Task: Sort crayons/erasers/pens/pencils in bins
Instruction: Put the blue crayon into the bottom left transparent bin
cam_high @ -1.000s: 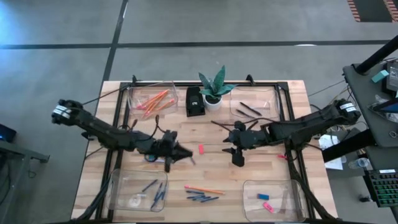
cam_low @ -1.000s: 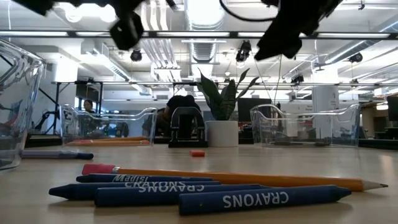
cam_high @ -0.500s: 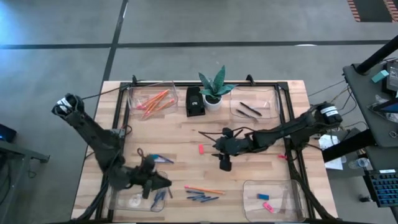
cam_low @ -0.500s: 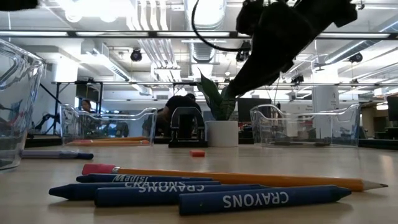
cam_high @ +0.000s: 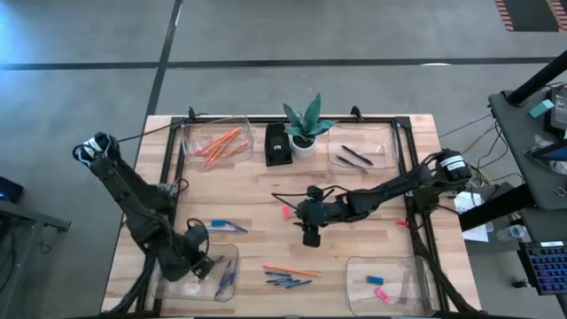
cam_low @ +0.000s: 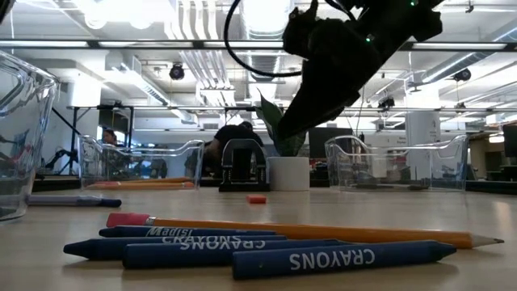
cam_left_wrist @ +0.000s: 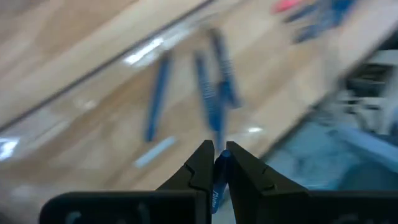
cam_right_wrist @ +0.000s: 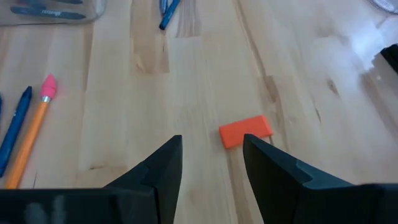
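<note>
My left gripper (cam_high: 205,264) hovers over the near-left bin (cam_high: 182,285), shut on a short blue crayon (cam_left_wrist: 217,177). Several blue sticks (cam_left_wrist: 208,93) lie in that bin. My right gripper (cam_right_wrist: 211,158) is open, low over the table's middle. Its fingers hang near a small red eraser (cam_right_wrist: 245,132), just short of it and apart from it; the eraser lies flat on the wood (cam_high: 286,213). Blue crayons (cam_low: 266,246) and an orange pencil (cam_low: 307,230) lie loose near the table's near edge. My left gripper pinches the blue crayon (cam_left_wrist: 216,186) between its two fingers (cam_left_wrist: 200,168). The stick runs along the fingers, and its end shows in the gap at their tips. It is lifted clear above the bin. From which side the fingers come, I cannot tell.
Far-left bin (cam_high: 217,142) holds orange pencils, far-right bin (cam_high: 359,155) dark pens, near-right bin (cam_high: 381,285) erasers. A black box (cam_high: 277,144) and a potted plant (cam_high: 304,133) stand at the far edge. A blue-and-white pen (cam_high: 221,225) lies left of centre, another small red piece (cam_high: 400,223) by the right rail.
My left arm has swung from the table's middle toward the near-left corner and now stands over the near-left bin. My right gripper has moved toward the table's left and downward, ending beside the red eraser. The eraser and the loose sticks have stayed put.
</note>
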Motion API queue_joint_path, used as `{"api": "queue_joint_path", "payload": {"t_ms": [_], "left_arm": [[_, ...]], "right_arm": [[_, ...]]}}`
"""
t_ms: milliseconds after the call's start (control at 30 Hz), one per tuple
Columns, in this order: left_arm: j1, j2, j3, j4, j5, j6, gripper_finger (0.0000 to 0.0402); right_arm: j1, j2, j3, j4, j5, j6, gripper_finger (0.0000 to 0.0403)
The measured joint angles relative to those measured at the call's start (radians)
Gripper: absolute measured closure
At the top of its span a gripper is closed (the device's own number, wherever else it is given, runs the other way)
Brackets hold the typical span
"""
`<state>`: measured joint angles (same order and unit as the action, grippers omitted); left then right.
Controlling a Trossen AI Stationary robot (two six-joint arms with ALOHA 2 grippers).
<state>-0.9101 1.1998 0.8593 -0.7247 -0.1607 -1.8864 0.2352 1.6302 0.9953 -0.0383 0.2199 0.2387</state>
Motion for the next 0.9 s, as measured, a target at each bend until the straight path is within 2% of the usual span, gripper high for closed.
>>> {"api": "queue_joint_path", "payload": {"t_ms": [133, 367, 533, 700, 900], "left_arm": [[0.000, 0.024, -0.001, -0.078, 0.069, -0.019, 0.0389], [0.000, 0.104, -0.002, -0.078, 0.126, -0.005, 0.0389], [0.000, 0.183, -0.002, -0.078, 0.184, 0.037, 0.0389], [0.001, 0.231, -0.002, -0.082, 0.201, 0.036, 0.0389], [0.001, 0.243, -0.001, -0.087, 0.201, -0.006, 0.0375]], "right_arm": [[0.000, 0.036, 0.019, -0.001, 0.019, 0.057, 0.0243], [0.000, 0.087, 0.042, -0.005, 0.026, 0.123, 0.0243], [-0.002, 0.087, 0.049, -0.004, 0.100, 0.140, 0.0243], [-0.008, 0.085, 0.049, -0.004, 0.180, 0.227, 0.0245], [-0.014, 0.095, 0.047, -0.004, 0.199, 0.288, 0.0245]]}}
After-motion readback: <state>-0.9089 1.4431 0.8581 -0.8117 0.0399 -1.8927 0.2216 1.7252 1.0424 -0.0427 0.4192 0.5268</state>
